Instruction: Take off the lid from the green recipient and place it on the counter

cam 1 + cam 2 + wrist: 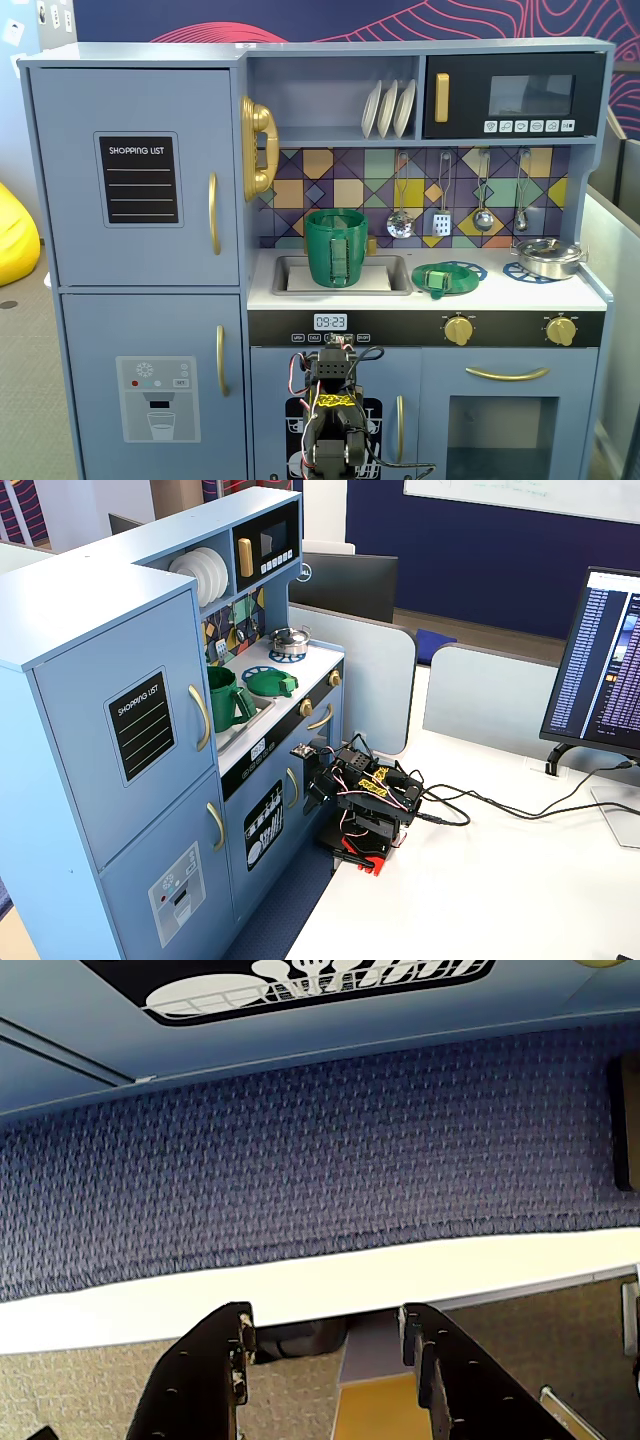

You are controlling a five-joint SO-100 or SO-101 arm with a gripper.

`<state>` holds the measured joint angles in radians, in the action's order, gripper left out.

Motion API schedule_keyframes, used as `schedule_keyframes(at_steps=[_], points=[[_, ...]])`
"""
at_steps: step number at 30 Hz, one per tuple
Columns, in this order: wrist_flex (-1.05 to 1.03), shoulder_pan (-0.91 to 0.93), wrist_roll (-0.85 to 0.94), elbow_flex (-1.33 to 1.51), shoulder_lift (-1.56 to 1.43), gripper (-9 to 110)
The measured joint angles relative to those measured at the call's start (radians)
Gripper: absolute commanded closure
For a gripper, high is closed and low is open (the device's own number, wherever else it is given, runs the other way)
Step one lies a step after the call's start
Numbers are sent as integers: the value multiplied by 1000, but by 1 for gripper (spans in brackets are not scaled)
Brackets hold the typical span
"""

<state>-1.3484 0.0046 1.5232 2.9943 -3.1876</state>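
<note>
The green recipient (336,247) stands open-topped in the sink, also in the other fixed view (228,698). The lid (445,278) lies flat on the white counter (500,293) to the right of the sink, over a blue burner print; it also shows in the other fixed view (272,683). My arm (335,420) is folded low in front of the kitchen's lower doors, far below the counter (365,800). In the wrist view my gripper (325,1328) is open and empty, looking down past the white desk edge at blue carpet.
A silver pot (547,257) sits on the right burner. Utensils hang on the tiled back wall (440,205). The arm's base stands on a white desk (480,880) with cables and a monitor (605,660) to the right.
</note>
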Motion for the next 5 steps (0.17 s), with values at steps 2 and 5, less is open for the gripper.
schedule_keyframes(at_steps=[2,5], points=[[0,0,0,0,0,93],[0,0,0,0,0,93]])
